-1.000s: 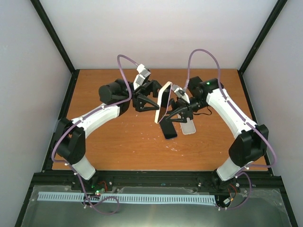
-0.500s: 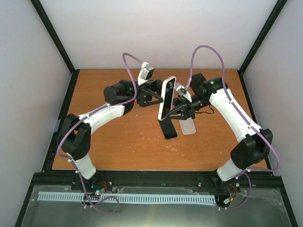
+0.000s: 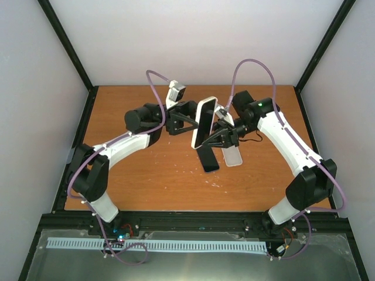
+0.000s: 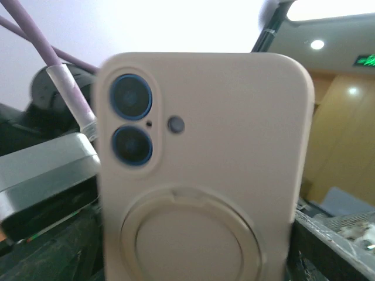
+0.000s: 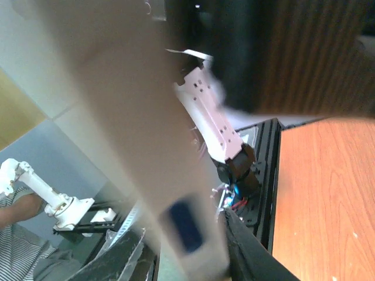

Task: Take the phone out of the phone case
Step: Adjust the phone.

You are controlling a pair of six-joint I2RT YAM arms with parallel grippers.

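A: Well, phone (image 3: 203, 126) seated in cream phone case (image 4: 205, 175), upright, aloft over table (image 3: 146, 175). Holding it: left tool (image 3: 192, 124), spread wide across its width.
B: And right tool (image 3: 217, 136)?
A: At the screen side; grip can't be told. Advice: peel one corner lip, keep back steady.
B: Writing?
A: None legible. The green sign (image 4: 366, 59) is blurred.

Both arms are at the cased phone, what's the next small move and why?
Probably pry the case edge off the phone with the right gripper: the left gripper spans the case in mid-air, the right is at its edge, grip unclear, phone inside.
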